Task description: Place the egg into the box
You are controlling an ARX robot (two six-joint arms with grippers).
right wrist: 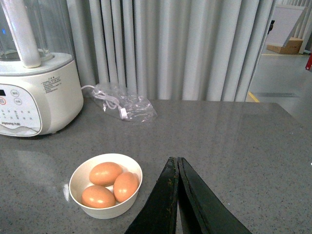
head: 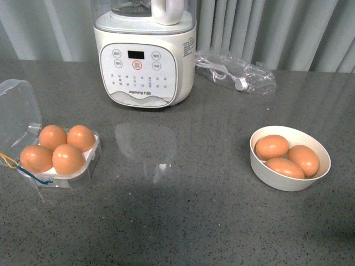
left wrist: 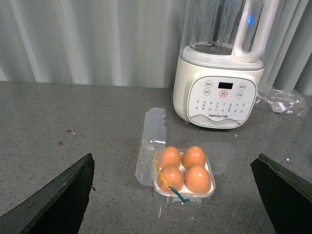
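Observation:
The clear box [head: 62, 179] stands open at the left of the grey table, its lid [head: 19, 113] tipped back, a yellow and a blue band at its front. Every cell holds an orange-brown egg [head: 69, 158]. In the left wrist view the box [left wrist: 184, 197] lies ahead of my left gripper [left wrist: 174, 157], which is open, empty and held back from it. Three more eggs [head: 272, 147] lie in a round white bowl [head: 288, 185] at the right. My right gripper [right wrist: 175, 161] is shut and empty, beside the bowl [right wrist: 105, 210]. Neither gripper shows in the front view.
A big white kitchen appliance [head: 144, 61] stands at the back centre. A clear plastic bag with a white cable [head: 238, 72] lies to its right. Grey curtains hang behind the table. The table's far right edge shows in the right wrist view [right wrist: 292, 117].

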